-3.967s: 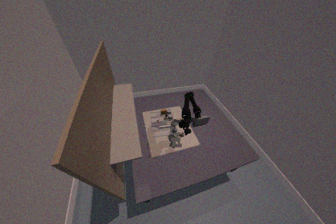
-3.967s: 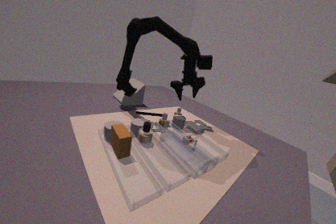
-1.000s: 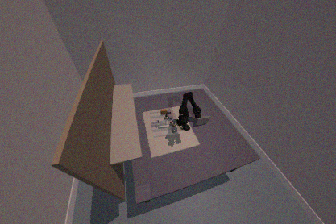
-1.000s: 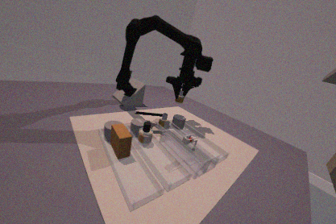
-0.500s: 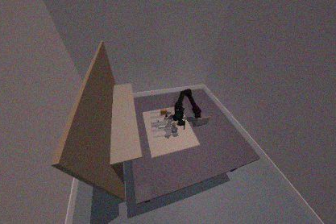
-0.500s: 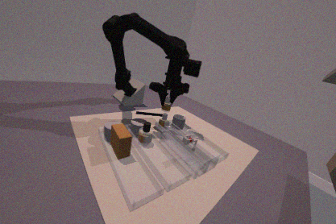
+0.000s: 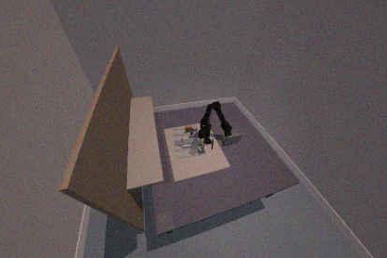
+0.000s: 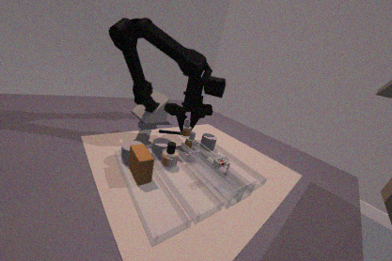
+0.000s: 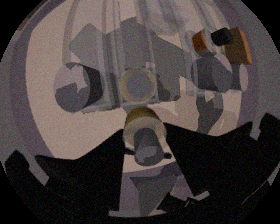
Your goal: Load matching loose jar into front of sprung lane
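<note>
Watching left to right, you see an orange box [image 8: 141, 163], a dark-capped bottle [image 8: 170, 155], clear-walled lanes [image 8: 208, 180], a grey jar [image 8: 208, 140]. Your gripper [image 8: 186, 126] is clenched on the small tan, grey-capped jar [image 9: 145, 137], carried just above the lanes' far end. Entering off-line could jam it against a wall; slipping off it would likely let the pusher snap.

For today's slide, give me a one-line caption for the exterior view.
Black arm's end effector holds a small jar over clear lanes on a beige mat, beside a brown box.
</note>
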Controlling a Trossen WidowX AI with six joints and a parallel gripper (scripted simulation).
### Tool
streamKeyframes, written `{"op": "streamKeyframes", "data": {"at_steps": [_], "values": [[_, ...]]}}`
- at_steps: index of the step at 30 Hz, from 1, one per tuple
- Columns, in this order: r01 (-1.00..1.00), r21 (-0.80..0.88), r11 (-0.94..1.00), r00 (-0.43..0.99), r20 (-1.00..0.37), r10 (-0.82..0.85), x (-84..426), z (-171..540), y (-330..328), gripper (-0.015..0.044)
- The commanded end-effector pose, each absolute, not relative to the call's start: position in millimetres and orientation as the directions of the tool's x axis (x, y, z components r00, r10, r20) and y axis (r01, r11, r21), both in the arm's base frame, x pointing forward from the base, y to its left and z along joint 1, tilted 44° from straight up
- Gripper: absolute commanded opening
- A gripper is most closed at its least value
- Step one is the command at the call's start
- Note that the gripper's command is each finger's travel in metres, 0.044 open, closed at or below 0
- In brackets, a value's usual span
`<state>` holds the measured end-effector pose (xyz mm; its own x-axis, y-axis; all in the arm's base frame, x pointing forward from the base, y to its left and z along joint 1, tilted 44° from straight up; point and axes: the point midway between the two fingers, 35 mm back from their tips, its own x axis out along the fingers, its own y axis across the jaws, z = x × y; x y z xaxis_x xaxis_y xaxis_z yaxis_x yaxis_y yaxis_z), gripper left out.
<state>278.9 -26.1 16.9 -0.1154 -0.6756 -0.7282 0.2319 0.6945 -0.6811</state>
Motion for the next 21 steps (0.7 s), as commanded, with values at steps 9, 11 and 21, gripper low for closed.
{"op": "streamKeyframes", "data": {"at_steps": [9, 11, 21], "values": [[0.224, -0.685, 0.693, -0.117, -0.725, -0.679, 279.2, 12.1, -31.8, 0.0000], [0.224, -0.685, 0.693, -0.116, -0.725, -0.679, 280.1, 12.1, -32.0, 0.0000], [0.224, -0.685, 0.693, -0.116, -0.725, -0.679, 284.7, 12.3, -33.1, 0.0000]]}}
